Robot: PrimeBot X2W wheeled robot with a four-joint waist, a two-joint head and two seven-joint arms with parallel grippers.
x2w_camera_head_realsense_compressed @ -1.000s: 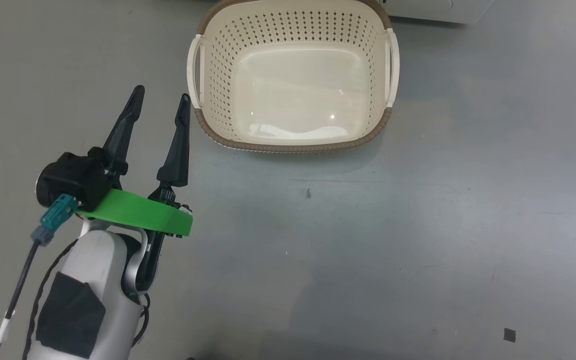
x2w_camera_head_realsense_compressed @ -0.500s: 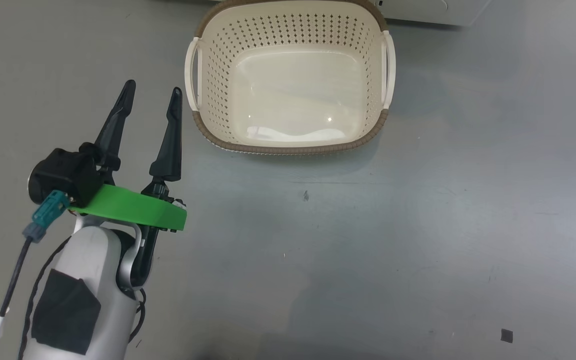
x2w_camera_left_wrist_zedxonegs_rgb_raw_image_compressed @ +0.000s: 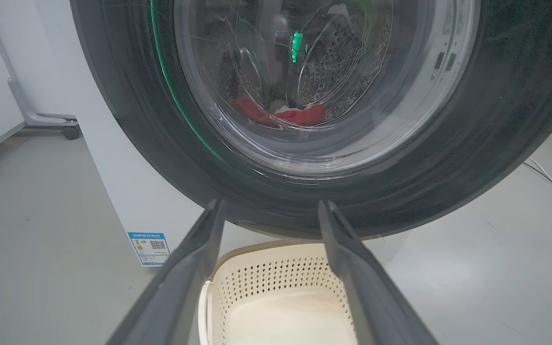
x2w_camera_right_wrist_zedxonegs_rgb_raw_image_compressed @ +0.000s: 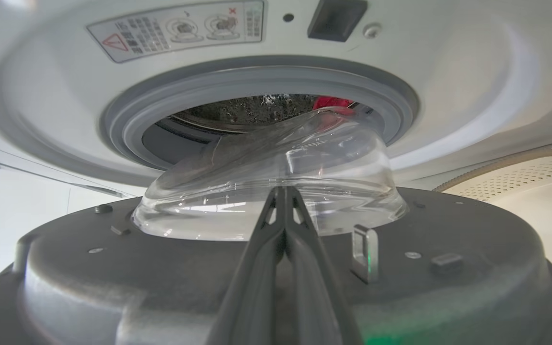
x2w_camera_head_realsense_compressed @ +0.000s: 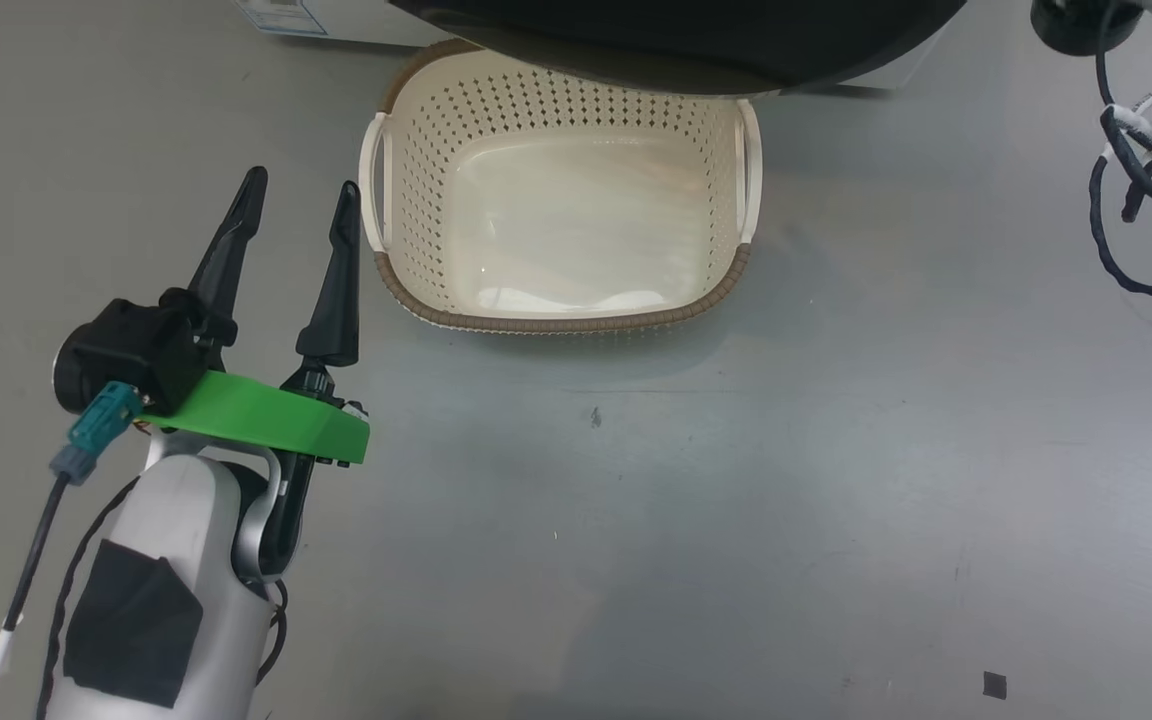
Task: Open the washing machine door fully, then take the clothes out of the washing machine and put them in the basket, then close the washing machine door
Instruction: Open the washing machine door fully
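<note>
- Left gripper (x2w_camera_head_realsense_compressed: 300,185) hangs spread wide and empty, just beside the basket (x2w_camera_head_realsense_compressed: 556,322); nothing in the basket yet.
- Right gripper (x2w_camera_right_wrist_zedxonegs_rgb_raw_image_compressed: 283,189) is pinched shut on nothing, tips at the inner face of the washing machine door (x2w_camera_right_wrist_zedxonegs_rgb_raw_image_compressed: 161,268); the door looks only part-way open, overhanging the basket.
- The clothes (x2w_camera_right_wrist_zedxonegs_rgb_raw_image_compressed: 331,101) lie red inside the washing machine (x2w_camera_right_wrist_zedxonegs_rgb_raw_image_compressed: 448,72); unloading and closing are left to do.

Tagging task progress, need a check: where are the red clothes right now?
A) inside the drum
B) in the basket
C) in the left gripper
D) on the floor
A: the red clothes lie in the drum, seen through the glass of the washing machine door in the left wrist view, and the basket holds nothing.
</note>
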